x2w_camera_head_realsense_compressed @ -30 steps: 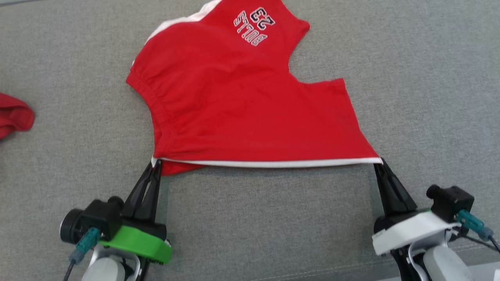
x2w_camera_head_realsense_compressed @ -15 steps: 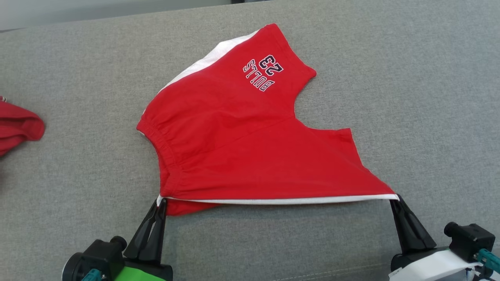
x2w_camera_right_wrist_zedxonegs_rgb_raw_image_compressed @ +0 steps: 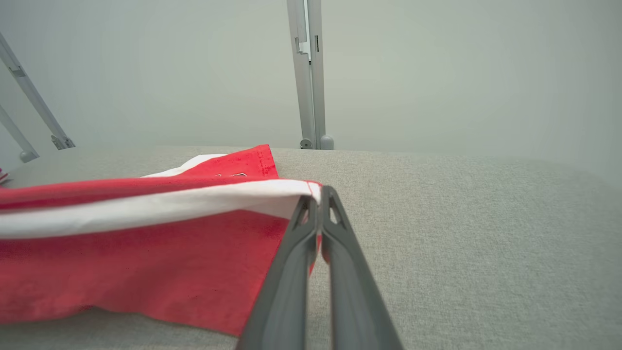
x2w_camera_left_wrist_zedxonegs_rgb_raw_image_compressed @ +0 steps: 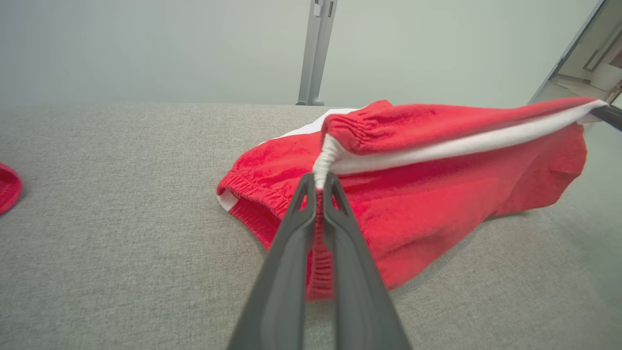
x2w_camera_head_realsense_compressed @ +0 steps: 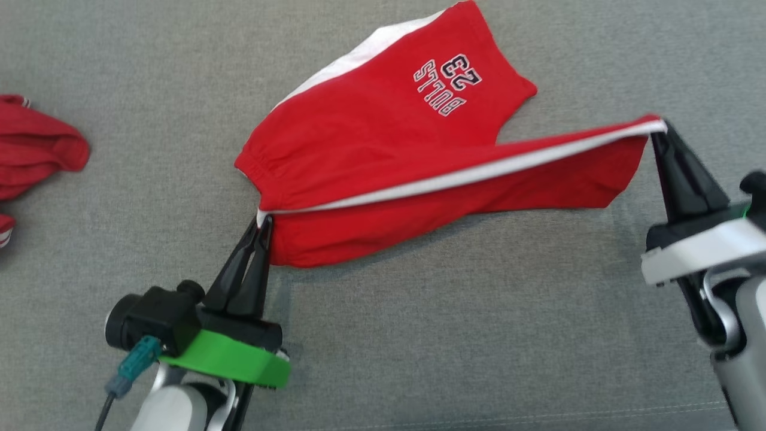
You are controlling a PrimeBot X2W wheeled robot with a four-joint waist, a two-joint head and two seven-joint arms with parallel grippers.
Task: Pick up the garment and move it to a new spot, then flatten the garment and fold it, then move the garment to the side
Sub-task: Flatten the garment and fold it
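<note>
While the fold is half made, left to right: crumpled red cloth (x2w_camera_head_realsense_compressed: 36,152) at far left of the grey fabric counter (x2w_camera_head_realsense_compressed: 419,335). My left fingers (x2w_camera_head_realsense_compressed: 238,281) pinch the waistband corner of the red cotton shorts with white stripe (x2w_camera_head_realsense_compressed: 383,137), mid-counter, low. My right fingers (x2w_camera_head_realsense_compressed: 679,173) pinch the hem corner, raised. Likely placing and flattening done; fold finish and side move remain.

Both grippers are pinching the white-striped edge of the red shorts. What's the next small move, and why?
Probably carry both grippers forward toward the printed leg of the red shorts, keeping the striped edge taut. The left gripper pinches the waistband end, the right gripper the raised hem end, and the printed leg lies flat, so laying the held leg over it would make the fold.
</note>
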